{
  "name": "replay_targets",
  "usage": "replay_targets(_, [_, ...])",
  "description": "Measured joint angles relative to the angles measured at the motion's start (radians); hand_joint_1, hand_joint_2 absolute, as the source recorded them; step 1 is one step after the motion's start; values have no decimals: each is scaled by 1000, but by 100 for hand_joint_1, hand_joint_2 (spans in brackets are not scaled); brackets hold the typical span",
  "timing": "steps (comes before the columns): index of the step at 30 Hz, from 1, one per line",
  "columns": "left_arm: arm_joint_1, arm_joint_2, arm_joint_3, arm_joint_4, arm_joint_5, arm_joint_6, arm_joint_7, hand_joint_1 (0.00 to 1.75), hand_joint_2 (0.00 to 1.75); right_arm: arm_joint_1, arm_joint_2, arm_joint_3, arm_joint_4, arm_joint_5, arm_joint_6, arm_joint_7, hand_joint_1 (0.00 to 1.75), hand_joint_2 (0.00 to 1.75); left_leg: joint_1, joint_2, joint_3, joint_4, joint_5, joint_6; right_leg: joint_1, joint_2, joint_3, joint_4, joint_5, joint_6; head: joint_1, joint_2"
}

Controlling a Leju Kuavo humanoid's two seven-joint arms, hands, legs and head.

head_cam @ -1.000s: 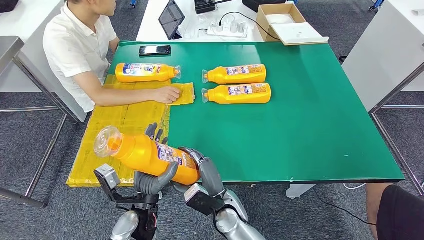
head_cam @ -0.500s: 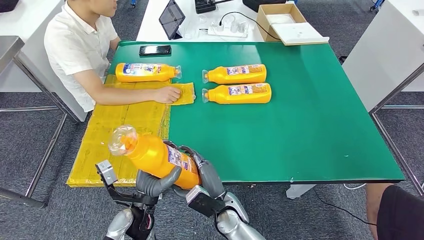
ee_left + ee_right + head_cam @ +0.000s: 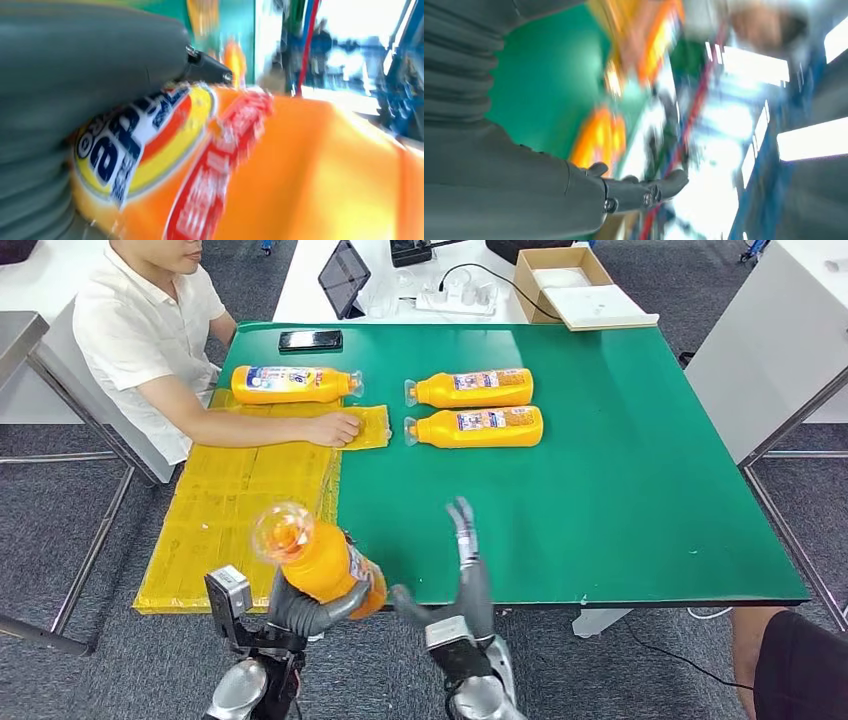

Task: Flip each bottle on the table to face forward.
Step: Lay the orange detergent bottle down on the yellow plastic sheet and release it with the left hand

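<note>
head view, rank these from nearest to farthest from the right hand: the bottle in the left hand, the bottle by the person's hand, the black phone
Measured from the right hand, which is open above the table's near edge:
1. The held bottle, beside it, gripped by the left hand.
2. The bottle by the person's hand, far left on the yellow cardboard.
3. The black phone, at the far edge.

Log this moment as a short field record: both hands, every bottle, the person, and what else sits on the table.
left hand: grips the held bottle, cap end raised toward the camera
right hand: holds nothing, fingers spread, raised at the near table edge
pair of bottles: lying side by side on the green table, caps to the left
far-left bottle: lying down, cap to the right
person's hand: resting on the yellow sheet
phone: at the table's far edge
</note>
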State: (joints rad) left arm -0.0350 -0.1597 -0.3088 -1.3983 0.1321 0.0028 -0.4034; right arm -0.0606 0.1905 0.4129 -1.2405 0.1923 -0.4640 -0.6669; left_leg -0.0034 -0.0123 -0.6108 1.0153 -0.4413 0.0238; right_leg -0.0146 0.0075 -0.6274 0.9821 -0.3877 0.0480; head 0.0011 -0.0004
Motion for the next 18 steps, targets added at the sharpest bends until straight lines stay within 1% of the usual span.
replay_targets(3, [2,12,18,-6,-44,44,3,175,175,38,-11,-43,-113,-1,-19,0,0,0,0,0,0,0,0,0,0,0,0,0,0,0,0,0])
replay_targets(5, [5,15,31,-10,-85,106,4,175,175,64,-17,-64,-171,-1,-49,0,0,0,0,0,0,0,0,0,0,0,0,0,0,0,0,0])
replay_targets(8, [16,20,68,-23,-175,241,-1,175,175,109,-27,-111,-248,-9,-73,0,0,0,0,0,0,0,0,0,0,0,0,0,0,1,0,0])
replay_targets(11, [19,23,107,-31,-347,417,-17,175,175,145,-30,-162,-311,-18,-88,0,0,0,0,0,0,0,0,0,0,0,0,0,-1,1,0,0])
replay_targets(13, [13,23,123,-31,-445,498,-18,175,175,152,-29,-183,-341,-27,-105,0,0,0,0,-1,0,0,0,0,0,0,0,0,-1,1,0,0])
replay_targets(15, [-3,23,135,-22,-512,539,-2,175,175,153,-28,-200,-363,-38,-116,0,0,0,0,-1,0,0,0,0,0,0,0,0,0,1,0,0])
replay_targets(18, [-65,27,155,37,-665,613,60,175,175,151,-22,-226,-380,-49,-110,0,0,0,0,-2,1,0,0,0,0,0,1,0,0,1,0,0])
